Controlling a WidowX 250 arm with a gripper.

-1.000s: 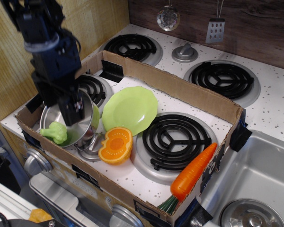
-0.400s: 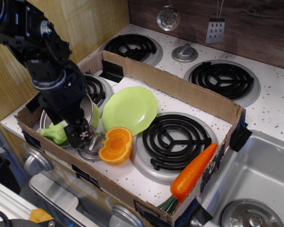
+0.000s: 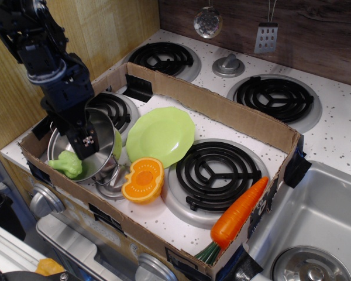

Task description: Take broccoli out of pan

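1. Broccoli (image 3: 67, 164) lies in the pan (image 3: 105, 126), against its near-left rim.
2. Gripper (image 3: 85, 143) hangs over the pan, just right of the broccoli — fingers open.
3. Plate (image 3: 161, 136) and orange half (image 3: 144, 180) sit beside the pan.

Shiny steel pan (image 3: 99, 132), matt bumpy plastic broccoli (image 3: 68, 164)

The pan (image 3: 88, 149) is hemmed by the cardboard box wall (image 3: 52, 175) at the front and left. Its mouth is largely covered from above by the gripper (image 3: 82, 143). To its right, passage is blocked by the green plate (image 3: 161, 134) and the orange squash half (image 3: 143, 180). Open room is left over the front right burner (image 3: 213, 170).
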